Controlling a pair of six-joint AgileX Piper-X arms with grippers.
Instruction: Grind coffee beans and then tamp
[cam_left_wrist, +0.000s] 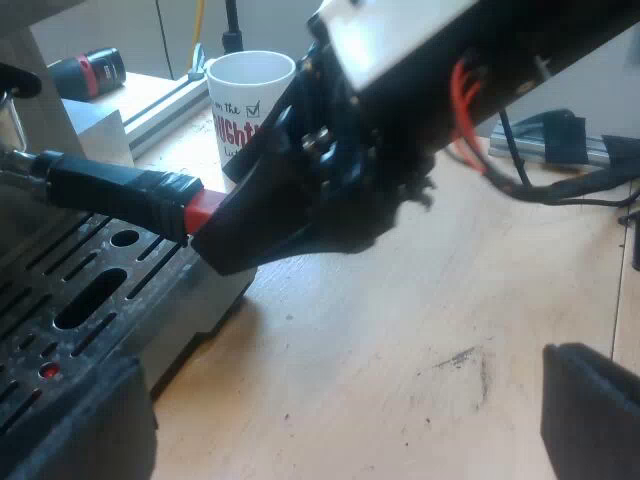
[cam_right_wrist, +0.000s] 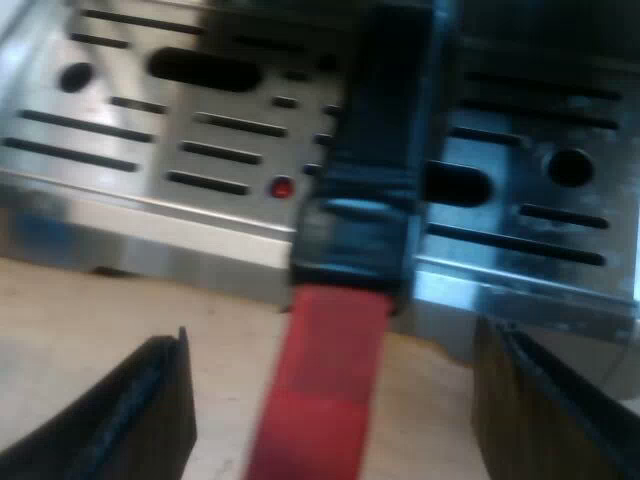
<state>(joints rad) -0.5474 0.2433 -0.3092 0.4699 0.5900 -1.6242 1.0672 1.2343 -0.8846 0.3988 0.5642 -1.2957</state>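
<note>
The metal holder's dark handle (cam_right_wrist: 365, 180) juts out over the espresso machine's slotted drip tray (cam_right_wrist: 120, 130). Its red end (cam_right_wrist: 325, 380) lies between the fingers of my right gripper (cam_right_wrist: 330, 345), which is open with a wide gap on each side of it. From the left wrist view, the right arm's gripper (cam_left_wrist: 225, 235) is at the handle's red end (cam_left_wrist: 200, 212), and the dark handle (cam_left_wrist: 110, 185) leads back to the machine. My left gripper (cam_left_wrist: 335, 400) is open over the wooden table beside the drip tray (cam_left_wrist: 80, 300), holding nothing.
A white mug (cam_left_wrist: 248, 95) with print stands on the table behind the right arm. A dark cylinder with a red band (cam_left_wrist: 90, 70) lies beyond a metal block. Cables and a rail (cam_left_wrist: 560, 150) run along the far table edge.
</note>
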